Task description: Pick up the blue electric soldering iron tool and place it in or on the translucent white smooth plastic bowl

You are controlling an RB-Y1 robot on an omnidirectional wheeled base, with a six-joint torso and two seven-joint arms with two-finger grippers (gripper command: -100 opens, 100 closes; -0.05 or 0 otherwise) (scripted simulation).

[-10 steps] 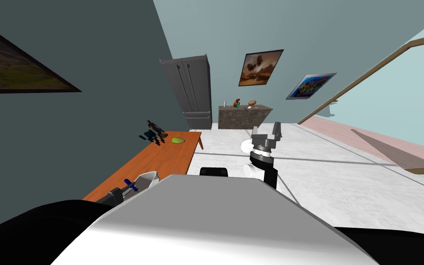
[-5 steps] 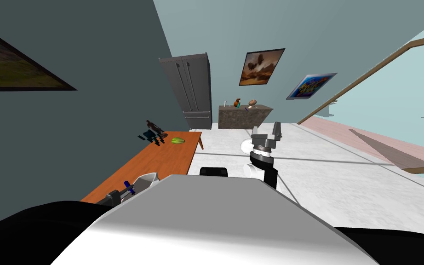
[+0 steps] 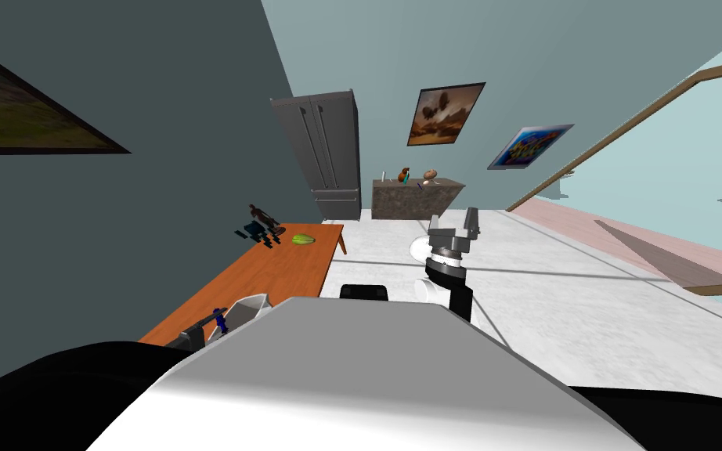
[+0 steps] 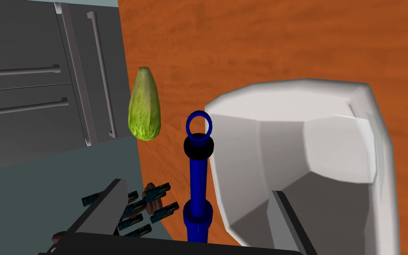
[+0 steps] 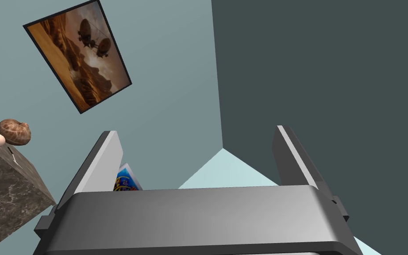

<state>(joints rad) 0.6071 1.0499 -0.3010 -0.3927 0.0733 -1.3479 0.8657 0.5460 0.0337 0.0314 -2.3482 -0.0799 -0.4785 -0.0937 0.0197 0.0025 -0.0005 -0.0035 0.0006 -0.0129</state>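
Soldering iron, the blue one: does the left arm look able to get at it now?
Probably yes. The open left pincer straddles the soldering iron, with nothing between its fingers and the shaft. The white bowl sits close beside one finger, so closing may brush it.
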